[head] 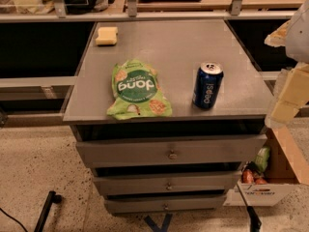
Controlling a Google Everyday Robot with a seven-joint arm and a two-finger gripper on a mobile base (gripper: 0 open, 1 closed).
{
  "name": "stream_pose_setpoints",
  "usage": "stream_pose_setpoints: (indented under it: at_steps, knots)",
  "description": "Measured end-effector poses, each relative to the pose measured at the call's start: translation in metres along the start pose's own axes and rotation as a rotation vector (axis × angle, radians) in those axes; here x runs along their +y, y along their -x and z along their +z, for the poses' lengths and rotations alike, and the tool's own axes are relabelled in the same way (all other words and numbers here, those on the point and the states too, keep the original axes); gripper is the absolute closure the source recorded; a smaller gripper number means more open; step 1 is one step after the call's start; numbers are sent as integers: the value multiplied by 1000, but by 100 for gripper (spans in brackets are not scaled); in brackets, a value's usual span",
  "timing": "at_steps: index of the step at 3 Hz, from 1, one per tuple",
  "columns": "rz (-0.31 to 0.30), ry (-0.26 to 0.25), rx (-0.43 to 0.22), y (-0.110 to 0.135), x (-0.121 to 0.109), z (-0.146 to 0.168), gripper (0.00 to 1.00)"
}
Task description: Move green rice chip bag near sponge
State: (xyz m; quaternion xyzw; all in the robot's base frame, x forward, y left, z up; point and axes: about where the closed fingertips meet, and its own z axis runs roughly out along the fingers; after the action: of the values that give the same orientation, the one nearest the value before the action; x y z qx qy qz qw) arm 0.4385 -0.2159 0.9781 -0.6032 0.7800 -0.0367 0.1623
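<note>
Green rice chip bag (pixel 138 90): is best pinched at its edge by end effector (pixel 285 100) (far right, grip cannot be told), then set beside sponge (pixel 106 36).

On the bench (pixel 169 42) the sponge (pixel 106 36) lies in the far left corner. The rice chip bag (pixel 137 90) lies flat near the front edge, left of the middle, well apart from the sponge. The soda can (pixel 207 85) stands upright to the right of the bag, not touching it. Three drawers (pixel 169 151) sit under the bench top. A cardboard box (pixel 263 190) stands on the floor right of them. The gripper (pixel 287 98) hangs beyond the bench's right side.
</note>
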Motion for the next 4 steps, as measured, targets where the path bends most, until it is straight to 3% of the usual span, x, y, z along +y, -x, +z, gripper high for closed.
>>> stream_pose_setpoints:
  at_steps: [1,2,4]
  knots:
    - [-6,-2,-6,4,-2,1,0]
    - [-45,-9,-37,32,-14,13,0]
    - [-161,1,-137,115,-35,43,0]
